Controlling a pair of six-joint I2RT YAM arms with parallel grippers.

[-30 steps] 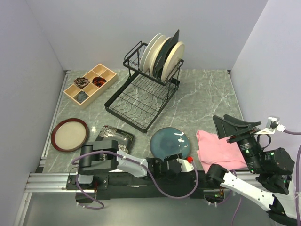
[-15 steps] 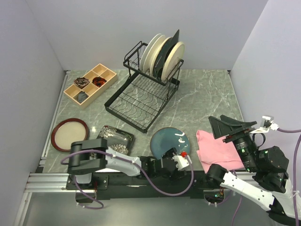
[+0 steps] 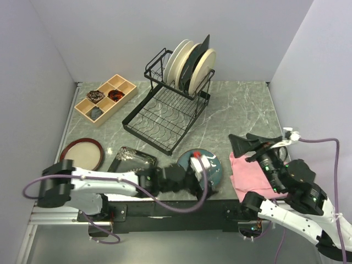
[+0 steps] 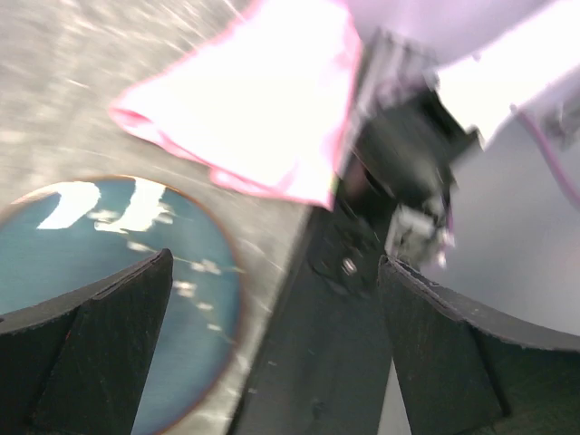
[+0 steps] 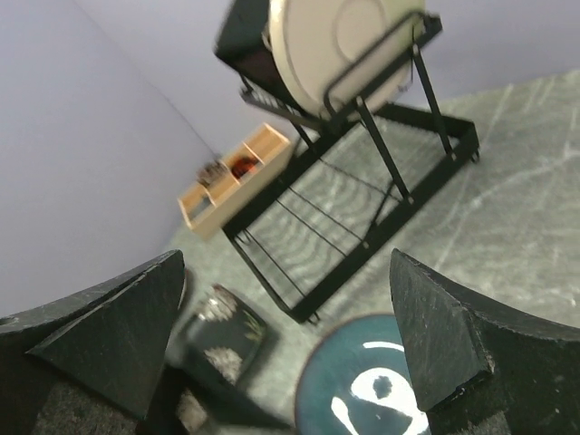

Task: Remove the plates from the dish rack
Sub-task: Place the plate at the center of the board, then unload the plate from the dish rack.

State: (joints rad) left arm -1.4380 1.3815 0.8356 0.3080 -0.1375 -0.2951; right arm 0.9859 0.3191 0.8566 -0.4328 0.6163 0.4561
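The black wire dish rack [image 3: 165, 110] stands at the back, and several plates [image 3: 190, 65] are upright in its upper frame; a cream one [image 5: 344, 45] faces the right wrist camera. A round teal plate [image 3: 215, 165] lies flat near the front edge, a black flowered square plate [image 3: 132, 161] to its left and a brown-rimmed tan plate [image 3: 82, 154] further left. My left gripper [image 3: 204, 181] hovers open and empty over the teal plate's [image 4: 109, 272] near edge. Above the pink cloth, my right gripper [image 3: 247, 142] is open and empty, facing the rack [image 5: 362, 181].
A pink folded cloth [image 3: 253, 173] lies right of the teal plate. A wooden compartment tray [image 3: 105, 99] sits at the back left. Purple walls close in the back and both sides. The black mounting rail [image 4: 317, 362] runs along the near edge.
The left gripper's jaws have opened wide and its arm has swung out, leaving the teal plate lying flat. The right gripper has moved left and forward over the cloth.
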